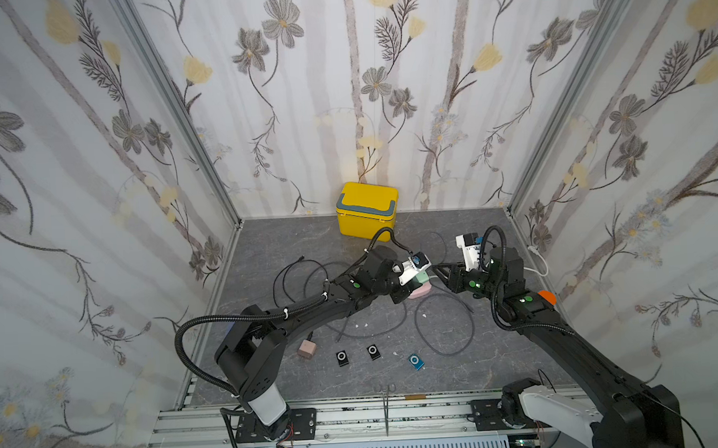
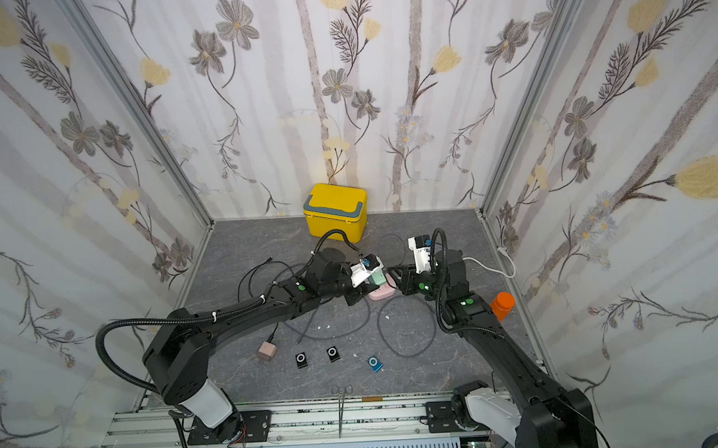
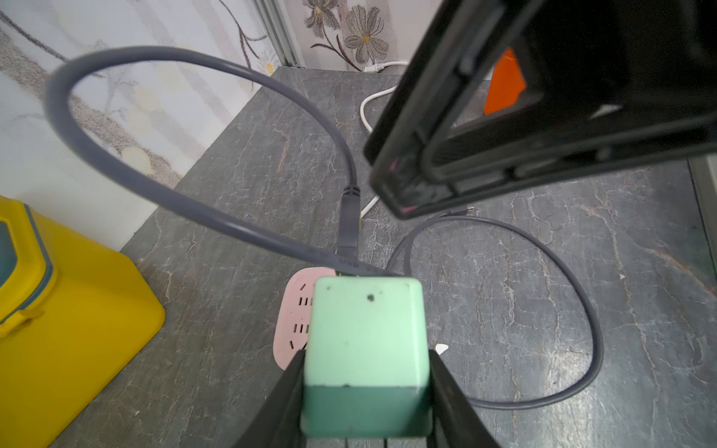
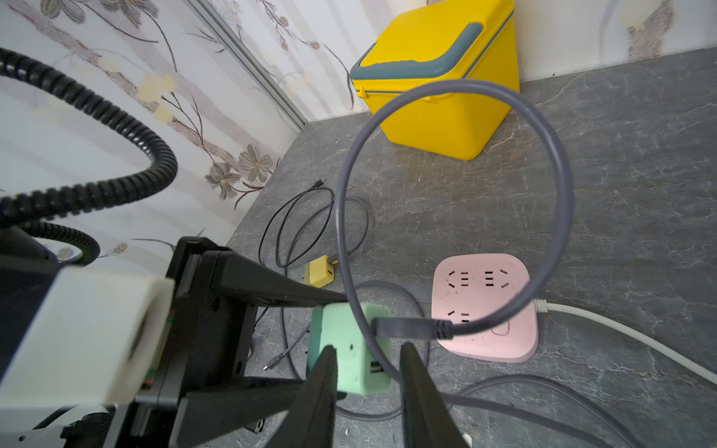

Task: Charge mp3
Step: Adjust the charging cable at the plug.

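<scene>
Mint adapter (image 3: pixel 368 322) in outstretched left claw (image 3: pixel 366 353); right claw (image 4: pixel 368 347) agape opposite.

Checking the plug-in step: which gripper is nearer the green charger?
Left. The left gripper clamps the green charger; the right gripper is open just beside it, at the grey cable's plug.

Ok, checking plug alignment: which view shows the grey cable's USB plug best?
Right wrist: the USB plug lies side-on, unobstructed, at the green charger. Left wrist shows it partly, beyond the charger. In both top views the arms cover it.
</scene>
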